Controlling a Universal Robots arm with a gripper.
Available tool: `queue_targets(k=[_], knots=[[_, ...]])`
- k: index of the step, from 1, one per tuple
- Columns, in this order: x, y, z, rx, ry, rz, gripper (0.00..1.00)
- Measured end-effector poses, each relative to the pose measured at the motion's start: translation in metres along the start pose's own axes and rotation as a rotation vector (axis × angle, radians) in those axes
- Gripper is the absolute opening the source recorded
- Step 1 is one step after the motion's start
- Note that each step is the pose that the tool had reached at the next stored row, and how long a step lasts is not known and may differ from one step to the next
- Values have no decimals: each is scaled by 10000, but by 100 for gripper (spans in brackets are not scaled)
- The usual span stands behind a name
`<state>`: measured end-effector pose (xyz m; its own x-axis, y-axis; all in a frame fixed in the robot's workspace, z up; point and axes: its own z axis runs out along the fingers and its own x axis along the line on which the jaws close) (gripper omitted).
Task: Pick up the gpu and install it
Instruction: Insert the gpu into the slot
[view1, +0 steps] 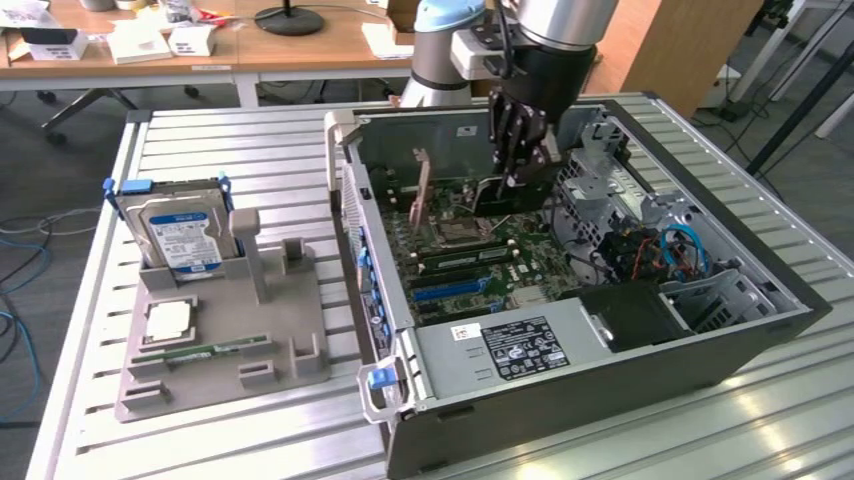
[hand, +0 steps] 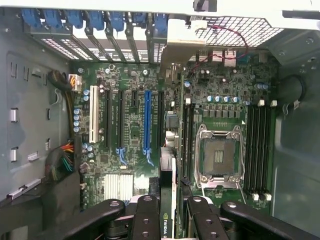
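Note:
My gripper (view1: 518, 172) hangs inside the open computer case (view1: 441, 420), shut on the gpu (view1: 514, 197), which shows as a dark flat card below the fingers. In the wrist view the gpu (hand: 167, 220) appears edge-on between the two black fingers (hand: 145, 215), with a green label on its edge and its silvery bracket end toward the case's rear slot openings. The card is held above the motherboard (hand: 125, 150), between the blue expansion slot (hand: 147, 120) and the empty processor socket (hand: 217, 157). I cannot tell whether its lower edge touches a slot.
Black memory slots (hand: 257, 145) lie beside the socket. Cable bundles (view1: 661, 250) and a drive cage sit at the case's front end. On the exterior view's left, a grey fixture (view1: 267, 345) holds a blue-labelled hard drive (view1: 180, 235), a processor chip (view1: 170, 320) and a memory stick (view1: 200, 353).

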<state>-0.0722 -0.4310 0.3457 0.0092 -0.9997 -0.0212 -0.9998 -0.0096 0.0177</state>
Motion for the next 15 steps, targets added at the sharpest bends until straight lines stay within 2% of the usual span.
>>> queue_targets(k=[7, 15], knots=[[-1, 8, 74, 0, -1, -2, 26], [38, 14, 79, 0, 1, -77, 26]])
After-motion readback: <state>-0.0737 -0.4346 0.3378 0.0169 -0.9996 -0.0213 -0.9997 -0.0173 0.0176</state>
